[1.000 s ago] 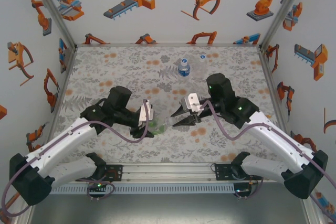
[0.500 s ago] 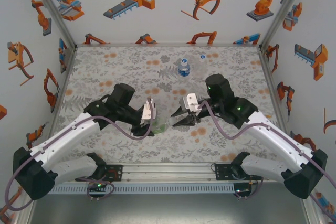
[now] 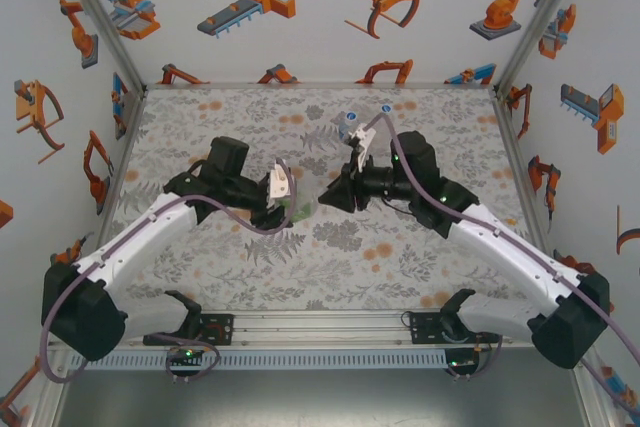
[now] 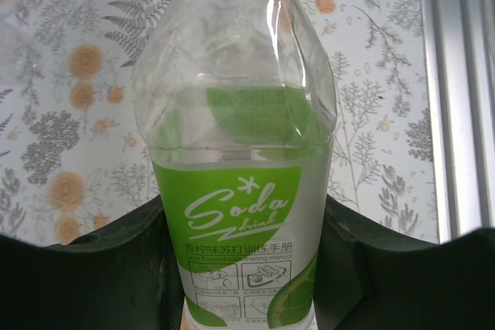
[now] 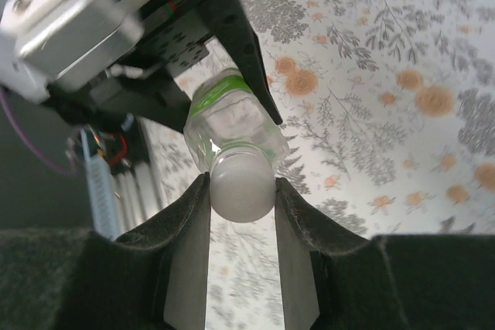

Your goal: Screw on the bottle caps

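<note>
Left claw point(image 4: 241, 272): clenched on the body of a small clear plastic bottle with a green label point(image 4: 236, 191), one dark finger point(image 4: 116, 268) pressed against each side of the label. The label reads "Soda drink" in white script. Below it are a line of small Chinese characters and a row of pictograms, too small to read.

Right claw point(image 5: 241, 191): clenched on a round white plastic screw cap point(image 5: 241, 185). The cap sits at the mouth end of the same bottle point(image 5: 232, 117).

In the top view the bottle point(image 3: 299, 210) hangs over the middle of the floral-patterned table point(image 3: 200, 127), lying roughly level with its neck to the right. It is between the left claw point(image 3: 288, 212) and the right claw point(image 3: 330, 197).

A second clear plastic bottle with a blue label point(image 3: 346, 121) stands at the far side of the table, partly hidden by the right arm. Its label cannot be read.
</note>
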`<state>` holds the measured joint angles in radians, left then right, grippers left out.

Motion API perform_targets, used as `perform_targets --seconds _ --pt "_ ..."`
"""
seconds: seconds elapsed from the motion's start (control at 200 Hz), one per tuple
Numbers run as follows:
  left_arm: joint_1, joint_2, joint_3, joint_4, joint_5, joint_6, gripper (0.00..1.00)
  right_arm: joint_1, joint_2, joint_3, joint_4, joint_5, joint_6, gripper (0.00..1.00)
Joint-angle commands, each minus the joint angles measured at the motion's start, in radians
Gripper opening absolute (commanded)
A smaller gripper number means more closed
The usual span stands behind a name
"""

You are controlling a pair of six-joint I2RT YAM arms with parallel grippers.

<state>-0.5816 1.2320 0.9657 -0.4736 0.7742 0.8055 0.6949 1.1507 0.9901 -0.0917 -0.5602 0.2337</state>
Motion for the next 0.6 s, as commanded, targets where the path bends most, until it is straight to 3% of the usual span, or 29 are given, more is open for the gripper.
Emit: perform_targets --seconds 0.0,0.135,0.26,0.461,0.596 --pt "-0.019 -0.001 0.068 0.130 0.178 0.064 0.00 -0.024 0.055 0.019 0.017 0.103 0.384 0.00" --pt "-0.010 0.023 0.060 0.185 0.177 0.051 0.00 -0.034 0.078 0.027 -0.024 0.088 0.689 0.00" --pt "-0.009 0.036 0.050 0.195 0.178 0.049 0.00 -0.035 0.086 0.031 -0.076 0.099 0.876 0.00" --pt "-0.009 0.027 0.034 0.245 0.174 -0.006 0.00 -0.034 0.076 0.023 -0.138 0.145 0.992 0.00" --pt "-0.009 0.014 0.026 0.250 0.143 -0.026 0.00 -0.034 0.093 0.064 -0.198 0.149 0.981 0.15"
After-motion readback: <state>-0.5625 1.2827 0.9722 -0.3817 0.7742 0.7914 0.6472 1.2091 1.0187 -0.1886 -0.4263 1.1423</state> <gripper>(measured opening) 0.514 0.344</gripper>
